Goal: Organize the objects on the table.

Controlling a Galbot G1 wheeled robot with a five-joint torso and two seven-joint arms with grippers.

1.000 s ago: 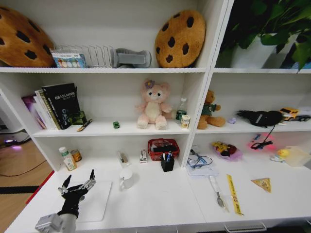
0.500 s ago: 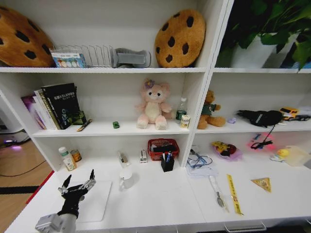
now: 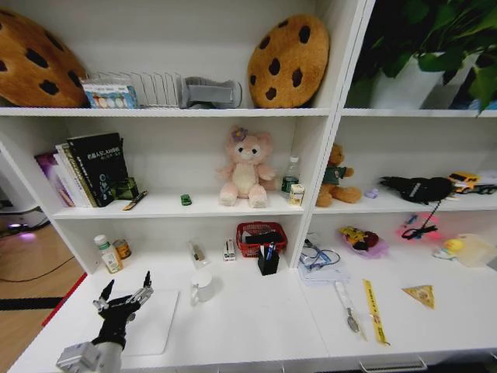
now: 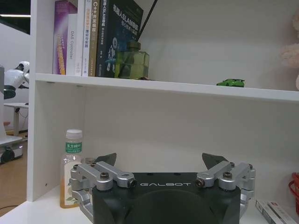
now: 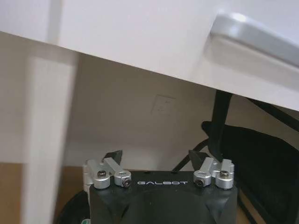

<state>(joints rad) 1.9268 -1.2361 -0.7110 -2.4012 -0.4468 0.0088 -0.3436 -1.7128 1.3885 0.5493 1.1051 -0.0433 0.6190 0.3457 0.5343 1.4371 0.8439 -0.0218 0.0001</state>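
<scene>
— What's sitting at the left end of the table (image 3: 256,326)?

— The left gripper (image 3: 124,289) is hovering over a flat, pale, rounded-cornered slab, the laptop (image 3: 151,322), with its metal-jointed fingers spread apart and gripping nothing; behind it a small clear bottle (image 4: 71,169) with a white cap is standing by the shelf wall.

— And on the shelf above that?

— Glossy book spines (image 4: 88,38) are leaning together beside a squat green glass bottle (image 4: 131,64); further along, the tiny green toy car (image 3: 185,200) is resting on the white board, near a fluffy pink plush toy (image 3: 245,167).

— Moving toward the middle of the desk?

— A white mug (image 3: 202,286) is standing just beside the laptop; a boxy black holder (image 3: 268,259) is keeping blue pens (image 3: 269,250) upright in front of a red mesh basket (image 3: 261,236).

— And the right side?

— A long yellow strip (image 3: 374,311) is lying flat on the smooth white top; the right gripper (image 5: 155,158) is hanging below the desk's edge, under a slim metal drawer handle (image 5: 254,33), its fingers parted and empty.
</scene>
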